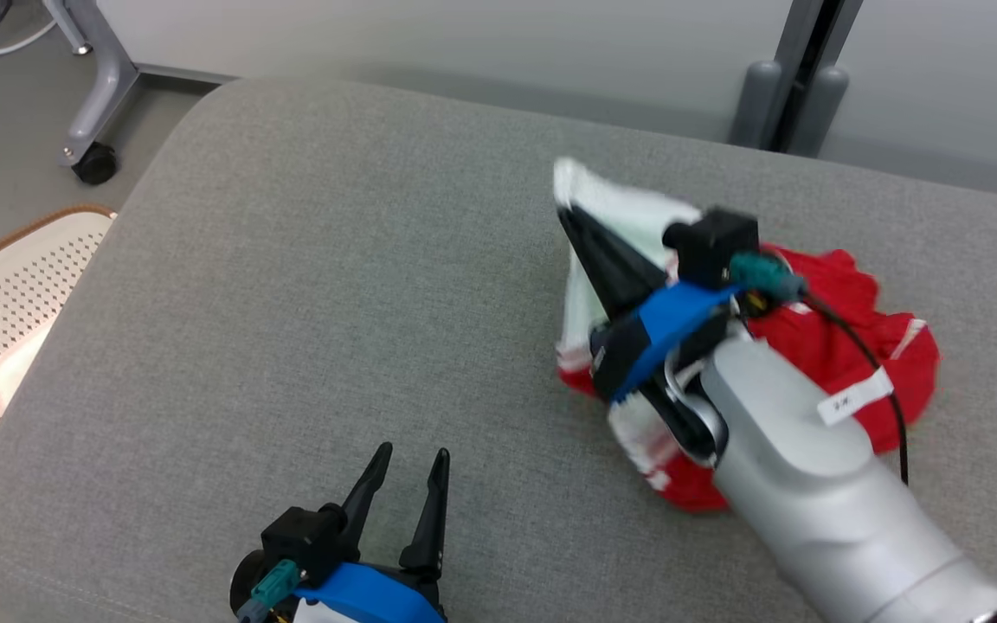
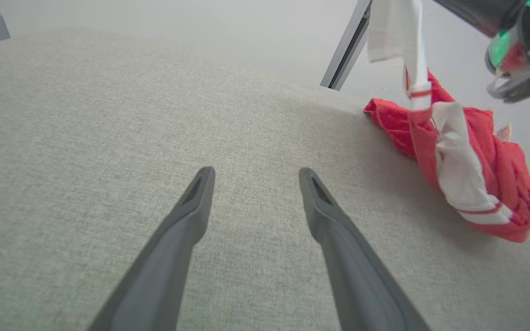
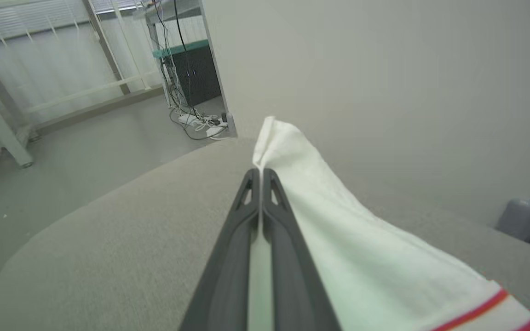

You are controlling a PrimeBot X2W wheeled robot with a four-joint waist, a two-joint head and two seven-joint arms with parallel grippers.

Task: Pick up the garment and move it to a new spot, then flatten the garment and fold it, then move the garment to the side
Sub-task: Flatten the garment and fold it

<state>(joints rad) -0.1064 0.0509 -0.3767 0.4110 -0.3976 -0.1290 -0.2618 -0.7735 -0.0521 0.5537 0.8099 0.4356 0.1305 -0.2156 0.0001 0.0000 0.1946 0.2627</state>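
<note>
Your right hand [image 1: 566, 215] is clenched on a white corner of the garment [image 1: 819, 346]. In the right wrist view the two fingers of that hand [image 3: 259, 174] are pressed together, with white cloth [image 3: 338, 239] pinched between them and draping off to one side. From the pinch, a white strip with a thin red stripe runs back down to the rest of the garment. That part is a crumpled red-and-white heap resting on the grey cushion [image 1: 334, 285], under and behind your right wrist. In the left wrist view the raised strip hangs above the heap [image 2: 476, 151], so only that corner is off the cushion and the bulk is not yet lifted.

Your left hand [image 1: 412, 454] is released, fingers spread wide and holding nothing. It sits low near the front edge of the cushion, and bare fabric shows between the fingers [image 2: 256, 172].

The relation to mind is that the garment lies well off to the right of your left hand, on the right part of the cushion. Your right arm is much the nearer and already has the grip. The stretched strip points from the heap towards the open middle of the cushion, which looks like the likely way to carry it. Out to the left, a perforated basket [image 1: 14, 294] sits on the floor beside the cushion.
</note>
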